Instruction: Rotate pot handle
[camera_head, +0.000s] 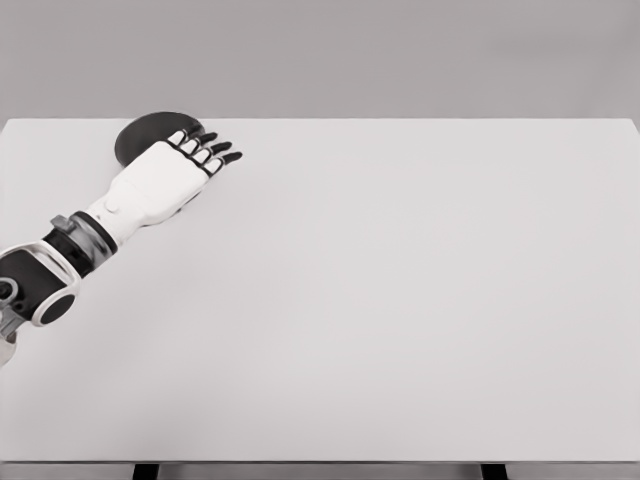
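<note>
Overlapping round dark pot, left robot hand

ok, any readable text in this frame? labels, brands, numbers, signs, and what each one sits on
None: no text, label, brand, number or sign is readable in the head view.
White table: plain surface, no markings.
Left hand and its white forearm: no lettering visible.
Dark round object at the table's far edge, partly hidden behind the hand: no visible print.
The right arm is out of view.
</note>
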